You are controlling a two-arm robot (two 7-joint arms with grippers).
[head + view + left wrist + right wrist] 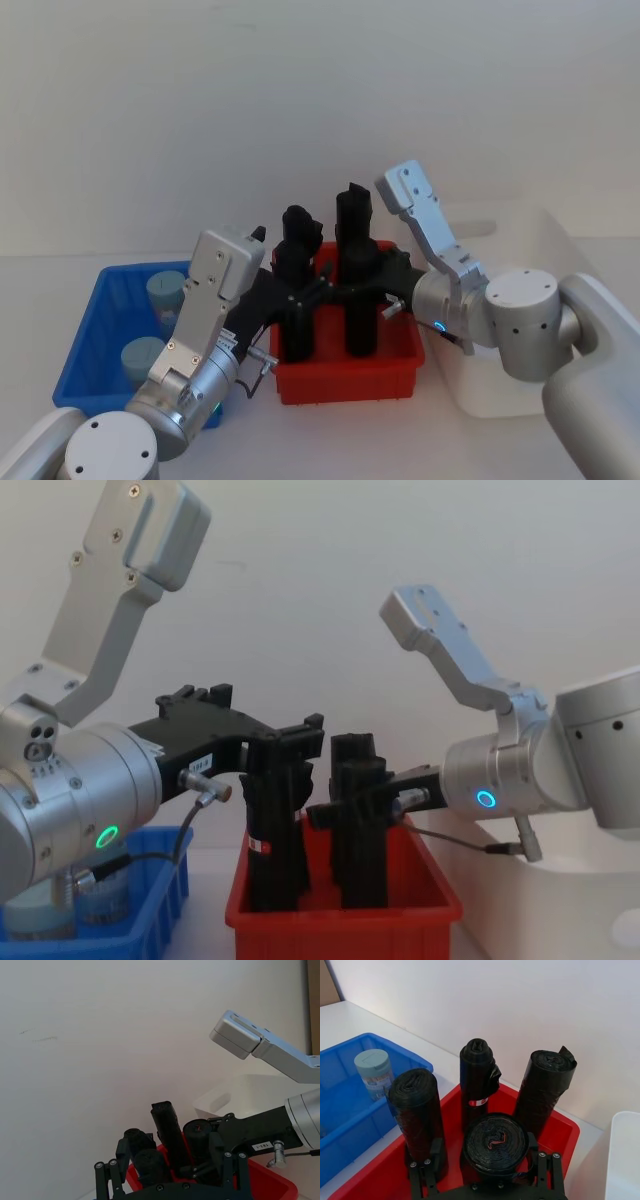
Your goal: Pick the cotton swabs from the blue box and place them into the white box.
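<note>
Two cotton swabs tubs [165,290] [142,358] with grey-blue lids stand in the blue box [100,318] at the left; one tub [374,1072] also appears in the right wrist view. The white box [500,390] sits at the right. My left gripper [300,300] reaches over the red bin from the left and is open, level with the tops of the black rolls. From the right, my right gripper [345,292] hangs open over the same bin, with a black roll [495,1144] showing between its finger linkages. Neither gripper is over the blue box.
A red bin [345,382] with several upright black rolls [355,260] stands between the blue box and the white box, right under both grippers. A plain wall closes the back of the table.
</note>
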